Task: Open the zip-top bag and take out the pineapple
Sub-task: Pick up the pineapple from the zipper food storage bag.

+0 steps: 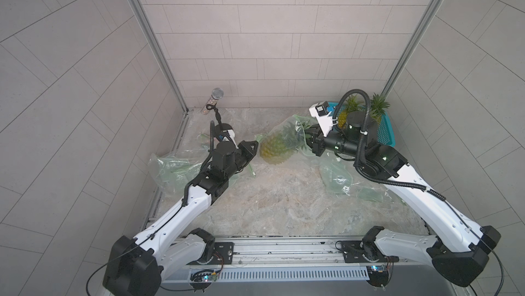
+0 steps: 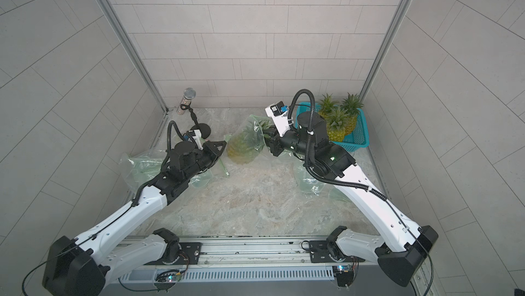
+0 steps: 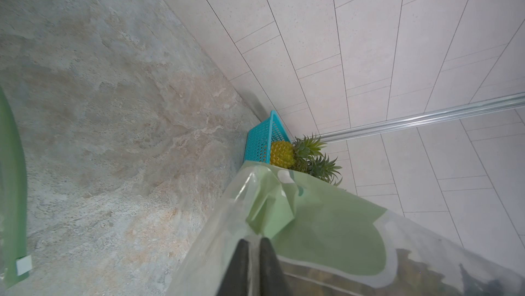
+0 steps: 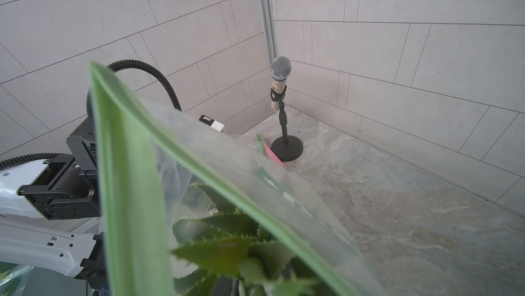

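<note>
1. the tabletop (image 1: pixel 284 200) is walled on three sides; its near middle is bare and gives the best room for pulling things apart.
2. the zip-top bag (image 1: pixel 287 128) lies at the back centre between the arms; its green zip strip (image 4: pixel 127 166) gapes in the right wrist view, so opening looks done and extraction is the step in hand.
3. loose bags (image 1: pixel 173 166) lie under the left arm, with more beside the right arm; a sweeping arm could drag them.
4. the blue basket (image 1: pixel 386 132), holding other pineapples, sits in the back right corner just behind the right arm; there is little room to retreat that way.
5. the pineapple (image 1: pixel 274 149) lies on its side inside the bag, crown toward the right arm.
6. the left end effector (image 1: pixel 254 144) is pressed together, pinching the bag's closed end.
7. the right end effector (image 1: pixel 308 134) sits at the mouth among the crown leaves; i cannot tell whether it grips them.
8. the next move likely needs a firm hold on the crown, then a pull toward the right while the left arm anchors the film.
9. the microphone (image 1: pixel 217 94) stands in the back left corner, well apart from the bag.
</note>
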Controlling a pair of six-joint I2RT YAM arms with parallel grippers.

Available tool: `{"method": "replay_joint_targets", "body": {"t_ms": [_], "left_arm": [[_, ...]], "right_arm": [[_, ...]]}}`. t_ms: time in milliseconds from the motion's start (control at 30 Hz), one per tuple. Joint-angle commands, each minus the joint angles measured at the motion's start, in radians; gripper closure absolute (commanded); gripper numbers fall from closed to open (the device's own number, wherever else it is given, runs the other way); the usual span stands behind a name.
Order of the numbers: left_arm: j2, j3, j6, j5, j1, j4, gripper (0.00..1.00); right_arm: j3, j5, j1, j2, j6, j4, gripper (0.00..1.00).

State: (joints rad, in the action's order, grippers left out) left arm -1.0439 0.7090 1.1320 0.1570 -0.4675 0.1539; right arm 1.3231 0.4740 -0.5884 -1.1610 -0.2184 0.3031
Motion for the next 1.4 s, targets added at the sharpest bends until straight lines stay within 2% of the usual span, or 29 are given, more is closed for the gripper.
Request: {"method": "replay_joint_targets", "body": {"t_ms": [0,567,1367], "left_arm": [[0.007,-0.019,0.0,-0.033,-0.004,0.031,1.0],[0.165,-0.12,-0.157,-0.248,0.006,-0.208,1.0],[0.19,-0.13,-0.266,-0.32,0.03,-0.322,1.0]], "right_arm": [[0.03,0.009,-0.005,0.033,-0.018,-0.155,1.0],[-0.094,-0.036,-0.004,0.146,-0.002,-0.287,1.0],[-0.124,-0.043,-0.002,0.23,0.017,-0.3,1.0]]}}
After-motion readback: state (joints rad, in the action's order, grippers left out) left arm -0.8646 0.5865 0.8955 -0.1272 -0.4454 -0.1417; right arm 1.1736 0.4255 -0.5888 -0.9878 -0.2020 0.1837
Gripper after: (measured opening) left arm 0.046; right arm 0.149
